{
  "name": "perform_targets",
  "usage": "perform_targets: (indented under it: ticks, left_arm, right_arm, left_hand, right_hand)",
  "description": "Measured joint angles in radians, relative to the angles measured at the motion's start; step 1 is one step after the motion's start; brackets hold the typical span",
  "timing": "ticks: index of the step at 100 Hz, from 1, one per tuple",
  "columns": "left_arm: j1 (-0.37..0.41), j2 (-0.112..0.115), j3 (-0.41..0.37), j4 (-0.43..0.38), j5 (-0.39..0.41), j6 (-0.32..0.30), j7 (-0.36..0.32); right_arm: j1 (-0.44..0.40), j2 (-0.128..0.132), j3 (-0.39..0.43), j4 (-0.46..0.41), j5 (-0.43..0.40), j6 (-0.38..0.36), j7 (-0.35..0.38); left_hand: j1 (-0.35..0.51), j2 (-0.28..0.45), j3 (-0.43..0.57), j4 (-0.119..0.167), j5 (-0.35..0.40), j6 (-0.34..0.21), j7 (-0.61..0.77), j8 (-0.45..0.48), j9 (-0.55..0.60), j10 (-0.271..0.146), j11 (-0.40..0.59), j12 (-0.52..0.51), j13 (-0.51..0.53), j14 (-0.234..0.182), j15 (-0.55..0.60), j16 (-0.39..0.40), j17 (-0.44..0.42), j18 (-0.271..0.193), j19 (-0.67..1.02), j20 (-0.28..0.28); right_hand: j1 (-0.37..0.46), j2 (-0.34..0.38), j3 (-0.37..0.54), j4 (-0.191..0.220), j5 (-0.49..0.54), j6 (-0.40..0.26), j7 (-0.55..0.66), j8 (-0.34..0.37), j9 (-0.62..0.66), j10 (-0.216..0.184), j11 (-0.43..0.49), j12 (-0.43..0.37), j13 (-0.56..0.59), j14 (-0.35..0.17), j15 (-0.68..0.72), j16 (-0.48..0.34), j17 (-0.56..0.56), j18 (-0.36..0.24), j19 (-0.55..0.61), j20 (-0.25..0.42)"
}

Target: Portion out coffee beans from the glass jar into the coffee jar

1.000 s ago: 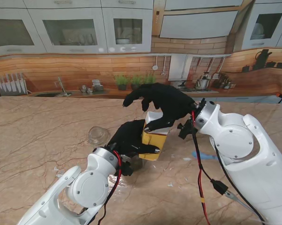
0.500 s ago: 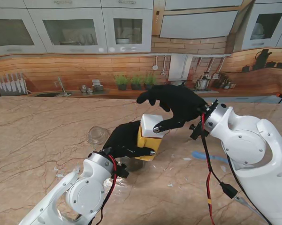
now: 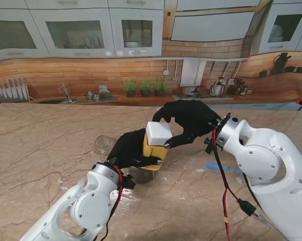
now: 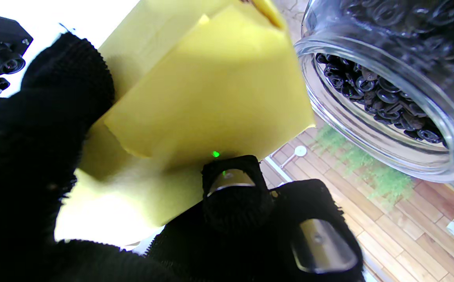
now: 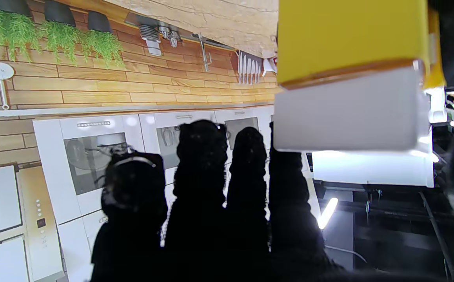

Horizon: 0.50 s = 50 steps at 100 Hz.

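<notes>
While the left hand (image 3: 133, 149) wraps its fingers round the yellow coffee jar (image 3: 152, 150), held tilted off the table (image 3: 35, 145), the bean-filled glass jar (image 4: 391, 82) sits just beside. At right, the right hand (image 3: 191, 118) arches over, pinching the jar's white lid (image 3: 159, 133).

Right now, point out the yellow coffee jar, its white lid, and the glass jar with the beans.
yellow coffee jar (image 3: 152, 150), stand view, on its yellow side wall.
white lid (image 3: 158, 133), stand view, on the lid's top face.
glass jar (image 4: 384, 129), left wrist view, on its clear rim.
</notes>
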Motion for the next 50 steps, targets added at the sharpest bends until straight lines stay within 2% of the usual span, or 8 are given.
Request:
perform_targets:
  ticks: [6, 14, 20, 25, 27, 32, 38, 50]
  left_arm:
    - [0.003, 0.000, -0.003, -0.004, -0.009, 0.001, 0.000]
    - [0.007, 0.000, -0.005, -0.010, -0.010, 0.001, -0.005]
    - [0.008, 0.000, -0.006, -0.012, -0.010, 0.000, -0.008]
    - [0.008, 0.001, -0.006, -0.013, -0.009, 0.000, -0.010]
    - [0.008, 0.001, -0.006, -0.013, -0.009, 0.000, -0.010]
    - [0.008, 0.001, -0.006, -0.013, -0.009, 0.000, -0.011]
    - [0.009, 0.002, -0.006, -0.013, -0.009, 0.000, -0.015]
    - [0.011, 0.004, -0.005, -0.011, -0.010, 0.000, -0.023]
  right_arm:
    - [0.004, 0.000, -0.003, 0.005, -0.013, -0.010, -0.002]
    - [0.010, 0.000, -0.009, 0.015, -0.015, -0.016, -0.014]
    - [0.014, -0.001, -0.011, 0.019, -0.017, -0.023, -0.022]
    - [0.017, -0.001, -0.011, 0.021, -0.019, -0.029, -0.021]
    - [0.018, -0.001, -0.011, 0.021, -0.020, -0.032, -0.020]
    - [0.021, -0.001, -0.008, 0.021, -0.021, -0.036, -0.010]
    - [0.027, 0.000, -0.002, 0.019, -0.017, -0.043, 0.026]
    - [0.050, 0.013, 0.010, 0.007, 0.014, -0.055, 0.152]
  left_hand:
    - [0.000, 0.000, 0.000, 0.000, 0.000, 0.000, 0.000, 0.000, 0.000, 0.000, 0.000, 0.000, 0.000, 0.000, 0.000, 0.000, 0.000, 0.000, 0.000, 0.000]
    - [0.000, 0.000, 0.000, 0.000, 0.000, 0.000, 0.000, 0.000, 0.000, 0.000, 0.000, 0.000, 0.000, 0.000, 0.000, 0.000, 0.000, 0.000, 0.000, 0.000]
    - [0.000, 0.000, 0.000, 0.000, 0.000, 0.000, 0.001, 0.000, 0.000, 0.000, 0.000, 0.000, 0.000, 0.000, 0.000, 0.000, 0.000, 0.000, 0.000, 0.000]
    - [0.000, 0.000, 0.000, 0.000, 0.000, 0.000, 0.001, 0.000, 0.000, 0.000, 0.000, 0.000, 0.000, 0.000, 0.000, 0.000, 0.000, 0.000, 0.000, 0.000]
    - [0.000, 0.000, 0.000, 0.000, 0.000, 0.000, 0.001, 0.000, 0.000, 0.000, 0.000, 0.000, 0.000, 0.000, 0.000, 0.000, 0.000, 0.000, 0.000, 0.000]
    - [0.000, 0.000, 0.000, 0.000, 0.000, 0.000, 0.001, 0.000, 0.000, 0.000, 0.000, 0.001, 0.000, 0.000, 0.000, 0.000, 0.000, 0.000, 0.000, 0.000]
    - [0.000, 0.000, 0.000, 0.000, 0.000, 0.000, 0.001, 0.000, 0.000, 0.000, 0.000, 0.010, 0.000, 0.000, 0.000, 0.001, 0.000, 0.000, 0.000, 0.000]
    - [0.000, 0.000, -0.001, -0.001, 0.000, -0.001, 0.001, 0.000, 0.000, 0.001, 0.000, 0.018, 0.001, -0.001, 0.001, 0.001, 0.000, 0.000, 0.000, 0.000]
  right_hand:
    - [0.049, 0.001, -0.024, 0.021, 0.022, -0.020, 0.024, 0.015, 0.001, -0.012, 0.000, 0.000, 0.010, -0.006, 0.000, -0.005, 0.003, -0.006, 0.000, -0.001]
    - [0.128, 0.027, -0.121, 0.035, 0.050, -0.033, 0.045, 0.024, 0.012, -0.020, 0.008, -0.001, 0.010, -0.009, 0.000, -0.006, 0.004, -0.007, 0.000, -0.009]
    - [0.142, 0.045, -0.177, 0.044, 0.071, -0.036, 0.048, 0.024, 0.012, -0.027, 0.008, -0.012, 0.010, -0.013, 0.000, -0.015, -0.002, -0.007, 0.000, -0.012]
    - [0.148, 0.046, -0.182, 0.044, 0.072, -0.036, 0.048, 0.024, 0.012, -0.034, 0.008, -0.028, 0.009, -0.017, -0.013, -0.021, -0.019, -0.007, -0.004, -0.012]
    - [0.151, 0.046, -0.182, 0.043, 0.072, -0.036, 0.048, -0.003, 0.012, -0.038, 0.008, -0.036, 0.008, -0.017, -0.026, -0.026, -0.025, -0.007, -0.010, -0.011]
    - [0.186, 0.045, -0.182, -0.018, 0.068, -0.036, 0.049, -0.091, 0.012, -0.040, -0.006, -0.057, 0.006, -0.018, -0.063, -0.032, -0.041, -0.006, -0.026, -0.010]
    - [0.235, 0.041, -0.182, -0.065, 0.023, -0.038, 0.089, -0.178, 0.011, -0.046, -0.038, -0.079, -0.015, -0.018, -0.102, -0.039, -0.070, 0.003, -0.051, -0.009]
    - [0.314, 0.042, -0.152, -0.089, -0.073, -0.038, 0.099, -0.248, -0.022, -0.062, -0.098, -0.115, -0.067, -0.018, -0.190, -0.057, -0.143, 0.009, -0.124, -0.009]
